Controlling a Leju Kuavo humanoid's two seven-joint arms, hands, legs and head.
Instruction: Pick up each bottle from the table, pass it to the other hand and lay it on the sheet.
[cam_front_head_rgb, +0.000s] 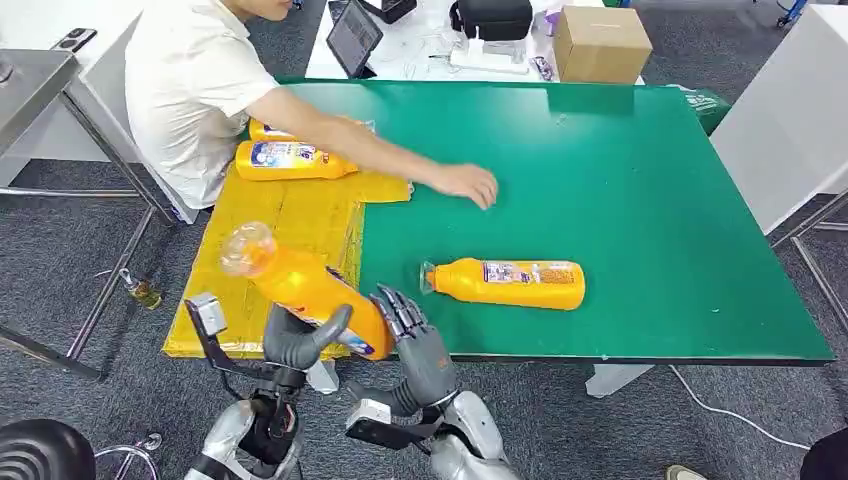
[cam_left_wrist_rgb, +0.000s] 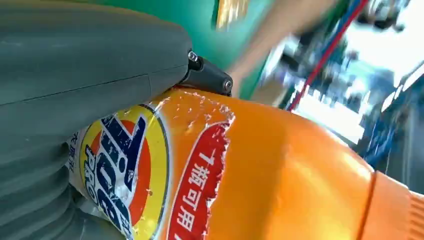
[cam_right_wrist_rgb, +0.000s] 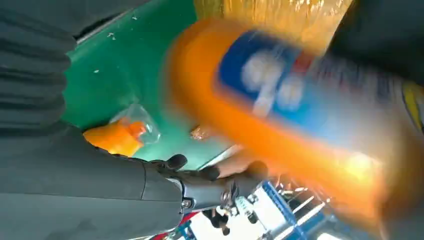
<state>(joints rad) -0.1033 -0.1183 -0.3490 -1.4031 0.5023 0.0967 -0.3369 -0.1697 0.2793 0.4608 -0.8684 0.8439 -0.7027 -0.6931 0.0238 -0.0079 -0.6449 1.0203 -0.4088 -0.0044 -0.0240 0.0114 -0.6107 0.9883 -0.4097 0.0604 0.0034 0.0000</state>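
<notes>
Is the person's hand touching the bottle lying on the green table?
No: the person's hand rests on the green table, apart from the lying bottle.

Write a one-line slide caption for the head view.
Left hand holds an orange bottle over the yellow sheet; right hand open beside it.

a person (cam_front_head_rgb: 195, 85) in a white shirt sits at the green tabletop (cam_front_head_rgb: 640, 200), one arm reaching across it. behind it, a cardboard box (cam_front_head_rgb: 601, 43), a tablet (cam_front_head_rgb: 354, 37) and a black bag (cam_front_head_rgb: 494, 18).
</notes>
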